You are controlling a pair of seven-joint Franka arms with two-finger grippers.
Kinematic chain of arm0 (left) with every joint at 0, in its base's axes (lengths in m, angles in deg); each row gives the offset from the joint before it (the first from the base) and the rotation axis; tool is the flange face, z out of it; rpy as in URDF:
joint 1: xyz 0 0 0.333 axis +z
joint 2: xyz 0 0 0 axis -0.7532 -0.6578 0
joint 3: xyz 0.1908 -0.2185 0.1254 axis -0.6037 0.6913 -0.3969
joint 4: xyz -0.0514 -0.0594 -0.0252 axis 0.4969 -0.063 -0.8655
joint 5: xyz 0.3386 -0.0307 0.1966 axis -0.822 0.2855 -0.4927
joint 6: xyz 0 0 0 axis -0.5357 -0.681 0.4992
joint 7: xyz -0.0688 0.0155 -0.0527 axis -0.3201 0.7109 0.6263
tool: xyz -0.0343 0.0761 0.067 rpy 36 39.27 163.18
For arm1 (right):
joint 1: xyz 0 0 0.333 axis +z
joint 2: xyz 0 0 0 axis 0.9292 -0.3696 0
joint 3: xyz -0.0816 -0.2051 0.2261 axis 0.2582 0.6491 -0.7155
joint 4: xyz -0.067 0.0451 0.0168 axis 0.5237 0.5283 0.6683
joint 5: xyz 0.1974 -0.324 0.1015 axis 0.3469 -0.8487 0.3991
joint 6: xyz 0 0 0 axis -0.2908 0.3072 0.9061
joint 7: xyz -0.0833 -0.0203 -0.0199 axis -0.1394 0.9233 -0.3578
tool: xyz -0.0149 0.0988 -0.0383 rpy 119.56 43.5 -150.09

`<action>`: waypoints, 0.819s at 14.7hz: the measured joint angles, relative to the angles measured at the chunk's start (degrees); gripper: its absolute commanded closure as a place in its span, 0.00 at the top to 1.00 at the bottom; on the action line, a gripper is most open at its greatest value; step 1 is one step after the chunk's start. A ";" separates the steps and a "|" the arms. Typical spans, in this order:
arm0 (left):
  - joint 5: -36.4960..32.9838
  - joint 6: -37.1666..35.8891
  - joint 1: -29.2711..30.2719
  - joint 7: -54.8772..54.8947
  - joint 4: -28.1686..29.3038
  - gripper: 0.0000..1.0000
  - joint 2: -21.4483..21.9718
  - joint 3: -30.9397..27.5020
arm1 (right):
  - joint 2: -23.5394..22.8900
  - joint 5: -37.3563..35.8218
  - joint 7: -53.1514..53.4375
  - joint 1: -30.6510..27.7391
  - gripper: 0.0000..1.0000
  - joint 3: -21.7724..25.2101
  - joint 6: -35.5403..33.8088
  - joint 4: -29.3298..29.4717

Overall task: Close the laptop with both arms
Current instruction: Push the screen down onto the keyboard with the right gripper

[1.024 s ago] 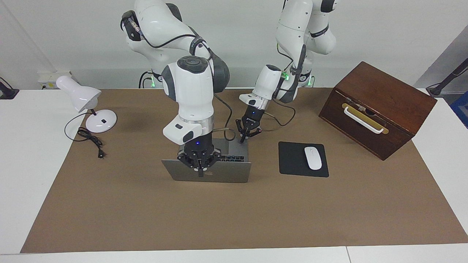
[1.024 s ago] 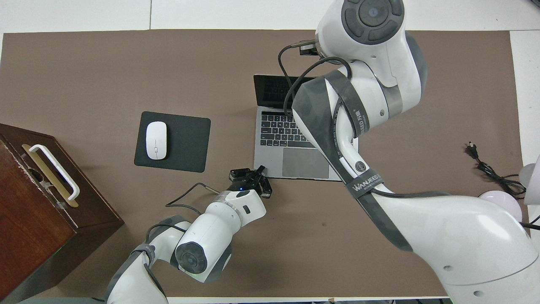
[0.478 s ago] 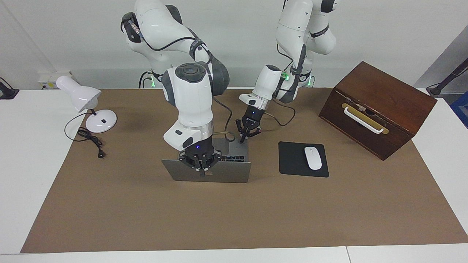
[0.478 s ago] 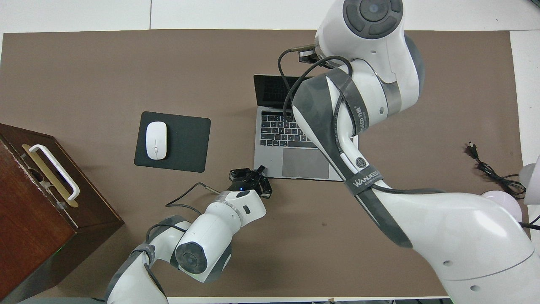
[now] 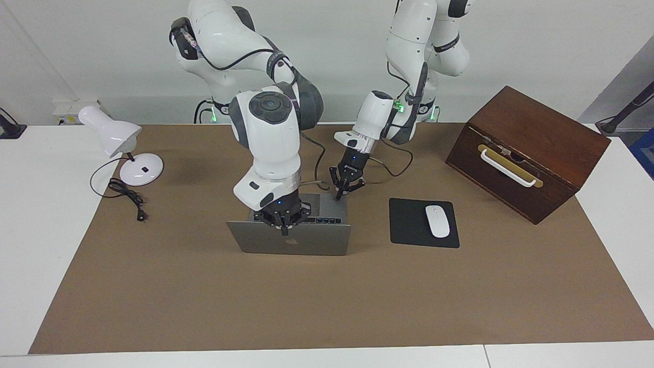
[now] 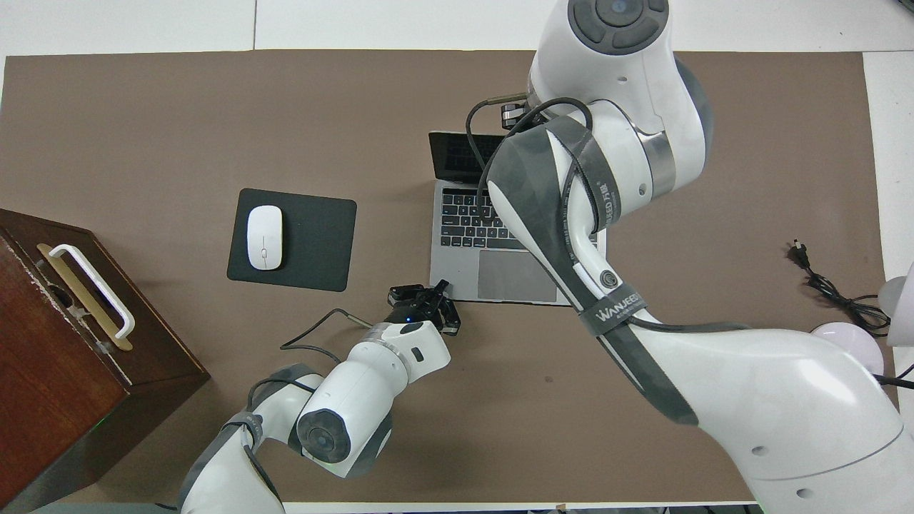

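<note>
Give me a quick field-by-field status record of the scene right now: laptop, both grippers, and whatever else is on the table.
laptop: open, lid still standing up, on the brown mat
right gripper: shut, fingertips at the lid's top edge
left gripper: shut, at the base's near corner toward the left arm's end
mouse: on the black mouse pad, beside the laptop toward the left arm's end
wooden box: at the left arm's end
desk lamp: at the right arm's end

I count two arms [image 5: 265, 133], one laptop [image 5: 306, 243], one mouse [image 5: 437, 221], one mouse pad [image 5: 409, 225], one lamp [image 5: 120, 143], one wooden box [image 5: 531, 148].
</note>
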State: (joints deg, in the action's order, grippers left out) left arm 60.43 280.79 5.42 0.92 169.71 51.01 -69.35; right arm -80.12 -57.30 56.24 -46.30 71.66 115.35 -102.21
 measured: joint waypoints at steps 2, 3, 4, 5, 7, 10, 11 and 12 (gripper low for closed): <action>-0.01 0.00 0.00 0.00 0.00 0.00 0.00 0.00 | 0.00 0.31 0.00 -0.03 0.00 -0.71 -2.29 0.24; -0.02 0.00 0.00 0.00 -0.01 0.00 -0.01 0.00 | 0.01 1.00 0.00 -0.08 0.00 -1.06 -3.47 0.35; -0.02 0.00 0.00 0.00 -0.01 0.00 -0.01 0.00 | 0.01 2.07 0.00 -0.11 0.00 -1.18 -4.37 0.44; -0.03 0.00 0.00 0.00 -0.01 0.00 -0.01 0.00 | 0.01 3.22 0.00 -0.32 0.00 -1.20 -5.13 0.51; -0.03 0.00 0.00 0.00 -0.01 0.00 -0.01 0.00 | 0.03 5.61 -0.01 -1.18 0.00 -1.27 -6.10 0.59; -0.03 0.01 0.00 0.00 -0.02 0.00 -0.02 0.00 | 0.07 8.11 -0.01 -2.58 0.00 -1.41 -7.83 0.71; -0.03 0.01 0.00 0.00 -0.02 0.00 -0.02 0.00 | 0.09 9.08 -0.03 -3.11 0.00 -1.48 -8.42 0.72; -0.03 0.01 0.00 0.00 -0.02 0.00 -0.03 0.00 | 0.10 9.81 -0.05 -3.57 0.00 -1.58 -9.00 0.72</action>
State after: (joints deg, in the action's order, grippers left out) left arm 60.40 280.79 5.42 0.93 169.69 50.99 -69.36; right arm -80.02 -47.50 56.19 -49.86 70.08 106.35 -101.48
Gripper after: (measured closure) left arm 0.991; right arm 0.991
